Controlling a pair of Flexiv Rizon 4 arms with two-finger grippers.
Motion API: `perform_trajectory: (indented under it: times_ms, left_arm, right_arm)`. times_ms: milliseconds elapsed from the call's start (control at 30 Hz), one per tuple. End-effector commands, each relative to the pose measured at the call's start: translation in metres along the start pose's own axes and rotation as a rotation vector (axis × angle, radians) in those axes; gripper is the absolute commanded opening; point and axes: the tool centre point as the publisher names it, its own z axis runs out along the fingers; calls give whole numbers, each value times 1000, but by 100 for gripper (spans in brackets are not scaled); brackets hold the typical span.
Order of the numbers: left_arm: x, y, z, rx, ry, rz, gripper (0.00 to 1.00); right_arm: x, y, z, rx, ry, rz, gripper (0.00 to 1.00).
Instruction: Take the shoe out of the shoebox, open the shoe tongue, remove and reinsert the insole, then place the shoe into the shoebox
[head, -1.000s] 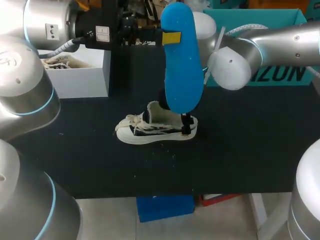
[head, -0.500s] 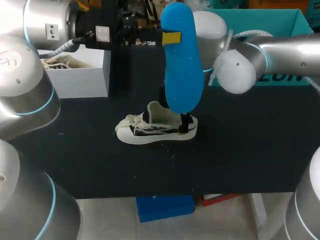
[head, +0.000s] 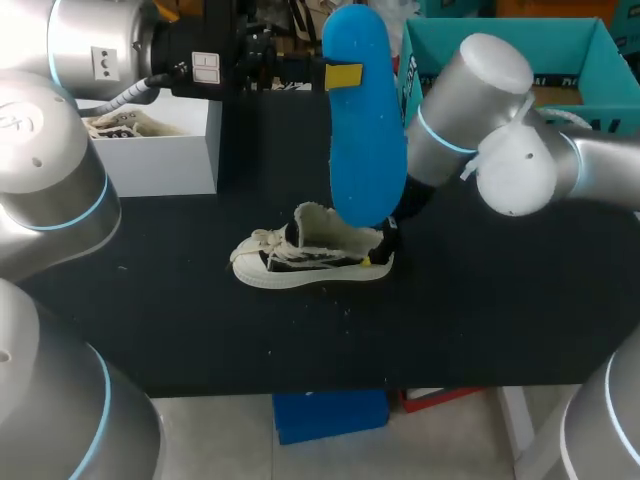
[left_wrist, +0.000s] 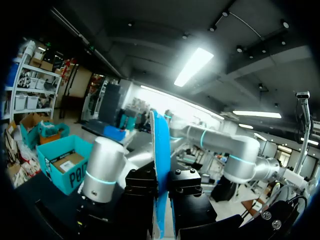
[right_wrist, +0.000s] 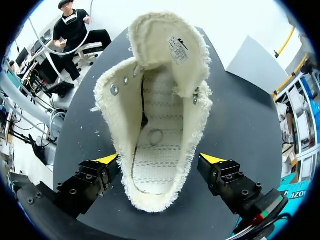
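Note:
A cream canvas shoe (head: 300, 258) lies on its sole on the black table (head: 480, 320), toe to the left, tongue pulled up. The right wrist view looks down into the shoe (right_wrist: 157, 125), whose inside is bare and stitched. My right gripper (right_wrist: 160, 159) is open, with a yellow tip on either side of the heel and a gap at each. In the head view my right gripper (head: 384, 250) is at the heel. High above the shoe, my left gripper (head: 318, 72) is shut on the blue insole (head: 365, 130), which hangs upright. The insole (left_wrist: 160, 165) shows edge-on between the black fingers (left_wrist: 140, 187).
A white box (head: 170, 150) holding another shoe (head: 115, 122) stands at the back left. A teal box (head: 500, 45) stands at the back right, behind my right arm. Bare table lies in front of the shoe and to its right.
My right arm has swung round and its wrist has dropped lower behind the shoe's heel. The left arm, the insole and the shoe have stayed put.

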Motion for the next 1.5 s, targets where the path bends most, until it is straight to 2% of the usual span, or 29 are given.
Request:
perform_trajectory:
  times_ms: [33,267,533,1033,1500]
  left_arm:
    - [0,1,3,2,-3,2,0]
    - [0,1,3,2,-3,2,0]
    - [0,1,3,2,-3,2,0]
    - [0,1,3,2,-3,2,0]
    - [0,1,3,2,-3,2,0]
  right_arm:
    - [7,-4,0,-162,-31,-7,100]
    - [6,-3,4,-266,-49,-8,100]
    - [5,-6,10,-312,-32,23,100]
    - [7,-14,20,-456,-52,63,100]
    - [9,-19,29,-486,-32,82,100]
